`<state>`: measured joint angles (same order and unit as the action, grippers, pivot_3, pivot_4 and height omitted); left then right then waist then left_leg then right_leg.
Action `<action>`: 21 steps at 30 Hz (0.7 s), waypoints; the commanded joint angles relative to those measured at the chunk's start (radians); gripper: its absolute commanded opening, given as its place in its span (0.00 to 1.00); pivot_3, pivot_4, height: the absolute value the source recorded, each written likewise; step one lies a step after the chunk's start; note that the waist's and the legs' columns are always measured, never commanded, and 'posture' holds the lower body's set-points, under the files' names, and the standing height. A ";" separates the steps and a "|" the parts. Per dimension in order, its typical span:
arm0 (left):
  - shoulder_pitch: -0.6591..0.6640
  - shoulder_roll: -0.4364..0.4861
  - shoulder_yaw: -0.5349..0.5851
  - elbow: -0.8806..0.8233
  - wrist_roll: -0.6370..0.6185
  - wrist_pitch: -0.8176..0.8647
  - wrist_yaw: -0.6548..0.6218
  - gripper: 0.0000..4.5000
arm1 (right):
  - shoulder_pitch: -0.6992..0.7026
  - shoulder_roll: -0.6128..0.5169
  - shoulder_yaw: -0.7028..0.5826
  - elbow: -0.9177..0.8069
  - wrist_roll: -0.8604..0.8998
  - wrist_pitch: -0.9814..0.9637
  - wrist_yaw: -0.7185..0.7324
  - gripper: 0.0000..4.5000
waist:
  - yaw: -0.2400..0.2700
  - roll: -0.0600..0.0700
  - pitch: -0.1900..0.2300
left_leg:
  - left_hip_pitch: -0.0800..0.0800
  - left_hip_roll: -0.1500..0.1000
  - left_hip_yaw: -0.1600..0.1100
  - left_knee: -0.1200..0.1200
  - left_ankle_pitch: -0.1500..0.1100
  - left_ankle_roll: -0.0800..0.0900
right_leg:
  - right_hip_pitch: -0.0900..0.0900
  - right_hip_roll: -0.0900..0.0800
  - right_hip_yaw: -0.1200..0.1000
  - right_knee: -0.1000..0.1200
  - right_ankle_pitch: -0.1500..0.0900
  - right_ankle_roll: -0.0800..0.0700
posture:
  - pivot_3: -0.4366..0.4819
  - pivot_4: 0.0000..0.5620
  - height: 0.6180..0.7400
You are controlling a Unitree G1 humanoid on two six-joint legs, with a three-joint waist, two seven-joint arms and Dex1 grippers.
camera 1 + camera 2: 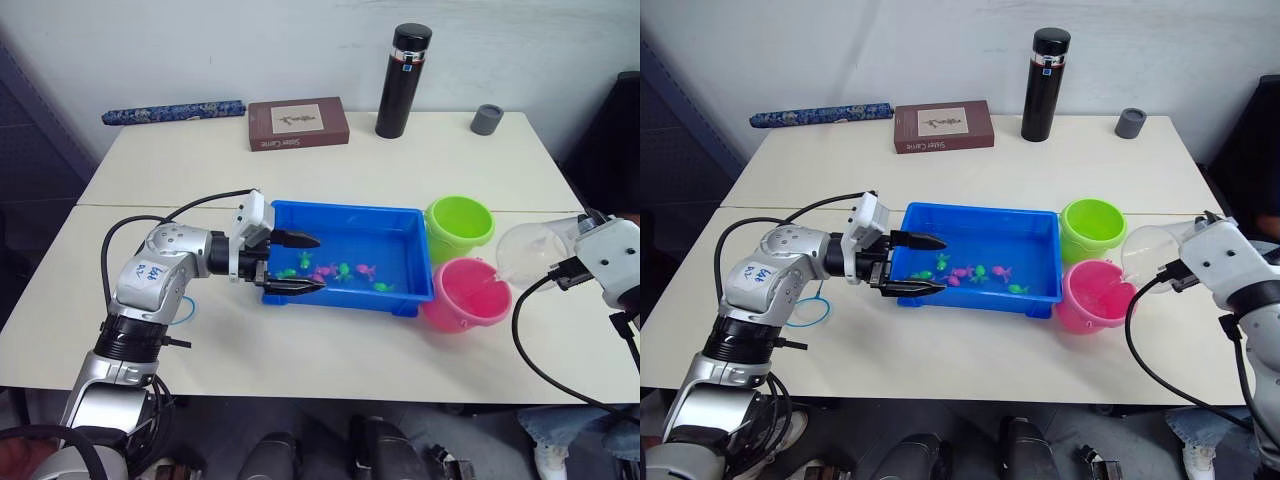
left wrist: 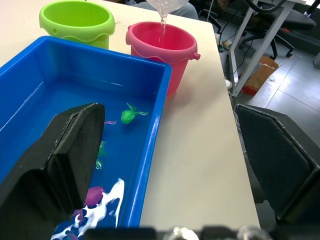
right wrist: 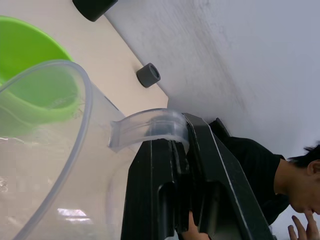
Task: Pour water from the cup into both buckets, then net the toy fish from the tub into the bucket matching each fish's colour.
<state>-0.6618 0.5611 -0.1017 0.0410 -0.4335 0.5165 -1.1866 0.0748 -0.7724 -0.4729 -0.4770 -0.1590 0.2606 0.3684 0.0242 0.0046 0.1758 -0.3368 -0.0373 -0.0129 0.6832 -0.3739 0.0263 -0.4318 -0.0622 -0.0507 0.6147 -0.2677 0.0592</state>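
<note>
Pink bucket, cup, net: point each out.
pink bucket [image 1: 462, 305], left eye view, front wall.
cup [image 1: 530, 247], left eye view, clear side wall.
net [image 1: 808, 312], right eye view, light-blue hoop rim.

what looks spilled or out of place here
Nothing looks spilled: the cup is tipped over the pink bucket and the thin stream falls inside it. One oddity: the net lies on the table beneath the left arm, while the open left gripper straddles the tub's near wall.

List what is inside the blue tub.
Inside the tub lie small pink and green fish in shallow water. The open left pincer straddles its near-left rim and may hide anything beneath it.
</note>
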 commanded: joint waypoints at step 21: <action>-0.003 0.014 0.075 -0.050 -0.066 0.082 0.059 1.00 | -0.232 0.084 -0.028 0.042 0.184 0.341 0.003 0.01 | -0.005 0.000 0.000 | 0.000 0.000 0.000 0.001 0.000 0.000 | 0.000 0.000 0.001 0.005 0.000 0.000 | 0.48 0.27 0.99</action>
<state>-0.6541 0.5609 -0.0565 0.0116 -0.4756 0.5963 -1.1305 -0.1273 -0.6868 -0.4742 -0.4257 0.0087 0.5864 0.3973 0.0191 0.0045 0.1758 -0.3359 -0.0374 -0.0122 0.6847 -0.3738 0.0263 -0.4320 -0.0626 -0.0499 0.6197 -0.2677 0.0592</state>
